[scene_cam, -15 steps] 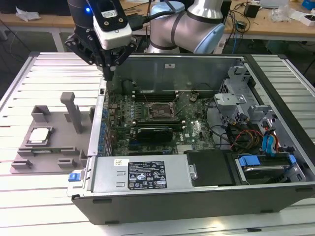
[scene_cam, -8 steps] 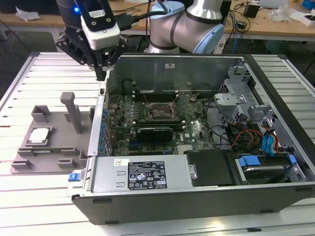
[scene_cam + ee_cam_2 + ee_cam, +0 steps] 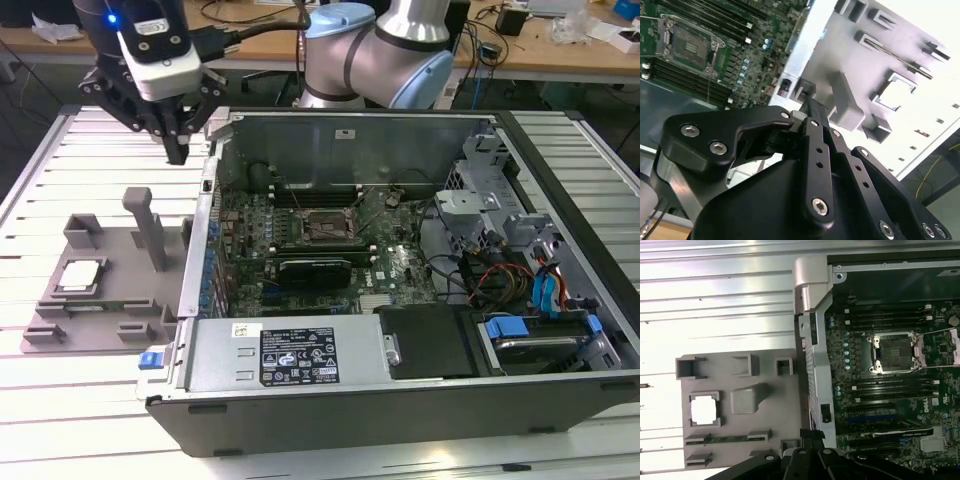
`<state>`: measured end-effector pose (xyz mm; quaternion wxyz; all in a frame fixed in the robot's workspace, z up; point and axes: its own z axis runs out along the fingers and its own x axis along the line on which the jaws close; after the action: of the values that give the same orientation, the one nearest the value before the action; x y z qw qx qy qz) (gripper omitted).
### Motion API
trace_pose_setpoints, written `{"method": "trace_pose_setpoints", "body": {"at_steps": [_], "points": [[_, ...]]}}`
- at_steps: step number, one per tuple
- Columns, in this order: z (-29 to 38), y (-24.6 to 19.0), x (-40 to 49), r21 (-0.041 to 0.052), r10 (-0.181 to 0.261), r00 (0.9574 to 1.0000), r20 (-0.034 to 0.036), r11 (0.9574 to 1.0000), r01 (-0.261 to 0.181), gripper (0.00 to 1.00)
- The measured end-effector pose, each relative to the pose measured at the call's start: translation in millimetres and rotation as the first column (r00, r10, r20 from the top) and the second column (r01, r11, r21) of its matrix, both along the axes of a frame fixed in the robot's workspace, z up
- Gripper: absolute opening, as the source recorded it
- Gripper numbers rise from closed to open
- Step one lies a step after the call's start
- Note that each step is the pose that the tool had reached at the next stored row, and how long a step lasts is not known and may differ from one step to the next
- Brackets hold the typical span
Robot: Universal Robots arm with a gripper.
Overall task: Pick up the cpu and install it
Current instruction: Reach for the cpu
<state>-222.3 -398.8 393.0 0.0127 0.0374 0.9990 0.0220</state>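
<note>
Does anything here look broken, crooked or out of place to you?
Nothing stands out. The cpu lies flat in its recess on the grey fixture, the motherboard socket sits open and empty, and the hand hovers, touching nothing.

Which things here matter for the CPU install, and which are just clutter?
For the job: cpu on the grey fixture; motherboard socket; end effector.
Not involved: power supply; drive bay; cables.

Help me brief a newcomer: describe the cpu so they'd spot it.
On the exterior view's left, a grey fixture lies beside the open case. The cpu lies on it, the only shiny silver square among dull grey posts.
</note>
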Motion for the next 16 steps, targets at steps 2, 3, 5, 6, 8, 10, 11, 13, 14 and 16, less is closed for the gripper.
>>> {"method": "trace_pose_setpoints", "body": {"at_steps": [2, 3, 5, 6, 8, 10, 11, 13, 14, 16], "points": [[0.0, 0.0, -4.4, 0.0, 0.0, 1.0, 0.0, 1.0, 0.0, 0.11], [-0.1, 0.0, -7.2, 0.0001, 0.0, 1.0, 0.0001, 1.0, 0.0, 0.11], [-0.1, 0.0, -12.9, 0.0, 0.0, 1.0, 0.0001, 1.0, 0.0, 0.11], [-0.2, 0.0, -15.0, 0.0, 0.0, 1.0, 0.0001, 1.0, 0.0, 0.11], [-0.2, 0.0, -19.5, 0.0, 0.0, 1.0, 0.0, 1.0, 0.0, 0.11], [-0.2, 0.0, -23.4, 0.0, 0.0, 1.0, 0.0001, 1.0, 0.0, 0.11], [-0.2, 0.0, -24.6, -0.0001, 0.0, 1.0, 0.0, 1.0, 0.0, 0.11], [-0.2, 0.0, -27.7, 0.0, 0.0, 1.0, 0.0, 1.0, 0.0, 0.11], [-0.2, 0.0, -29.0, -0.0001, 0.0, 1.0, 0.0, 1.0, 0.0, 0.11], [-0.2, 0.0, -31.5, 0.0, 0.0, 1.0, 0.0001, 1.0, 0.0, 0.11]]}}
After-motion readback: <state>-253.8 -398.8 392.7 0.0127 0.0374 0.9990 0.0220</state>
